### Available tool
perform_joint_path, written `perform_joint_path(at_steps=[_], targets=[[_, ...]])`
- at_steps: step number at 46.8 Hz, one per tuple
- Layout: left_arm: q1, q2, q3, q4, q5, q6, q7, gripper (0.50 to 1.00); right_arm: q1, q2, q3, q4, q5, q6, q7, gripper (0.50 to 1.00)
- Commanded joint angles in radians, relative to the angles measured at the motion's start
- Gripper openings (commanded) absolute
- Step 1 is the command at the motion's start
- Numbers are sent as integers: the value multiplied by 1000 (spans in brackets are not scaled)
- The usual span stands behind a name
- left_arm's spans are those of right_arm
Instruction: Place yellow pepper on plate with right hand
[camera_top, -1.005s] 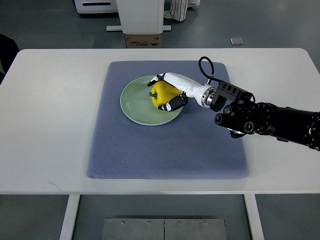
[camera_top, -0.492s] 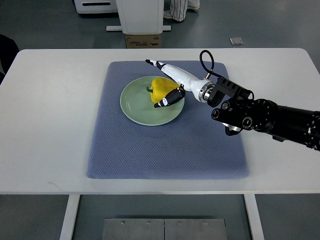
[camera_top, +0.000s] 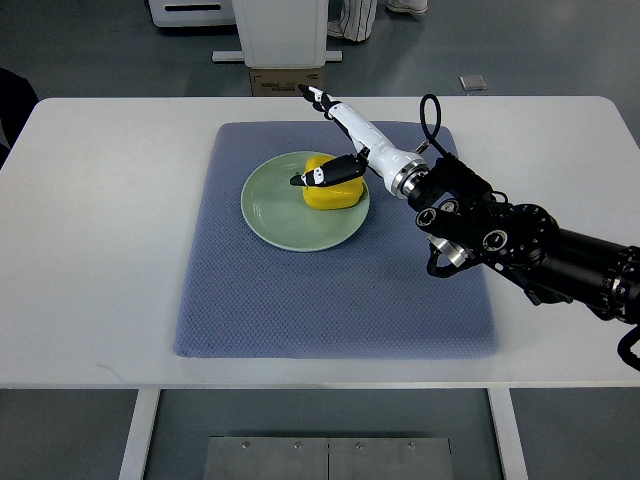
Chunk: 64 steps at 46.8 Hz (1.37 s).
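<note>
Top view. We see the pepper (camera_top: 331, 186) lying on the right half of the plate (camera_top: 275, 212), just above frame centre. The plate sits on a blue mat (camera_top: 330, 300) spread over the white surface (camera_top: 100, 250). The right hand (camera_top: 335, 145), its arm entering from the right edge, is spread open and grips nothing: its fingers (camera_top: 320, 102) point toward the upper left, while the thumb overlaps the pepper's top.
</note>
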Motion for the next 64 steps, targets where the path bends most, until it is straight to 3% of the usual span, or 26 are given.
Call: perform_joint_path(at_steps=[1,9,27,35,64], targets=[[0,0,0,0,0,0,0,1000,-25,-3,67,0,55,16,-3,1000],[0,0,0,0,0,0,0,1000,-97,-54,263,-17,226,128,-12,1000],[0,0,0,0,0,0,0,1000,-212,-134,504,-43,398,232,-70,1000],[0,0,0,1,0,0,0,1000,-263,-138,569,-104,507,266,-107,1000],[0,0,0,0,0,0,0,1000,-277,-140,587,-212,527,326,-109,1000]])
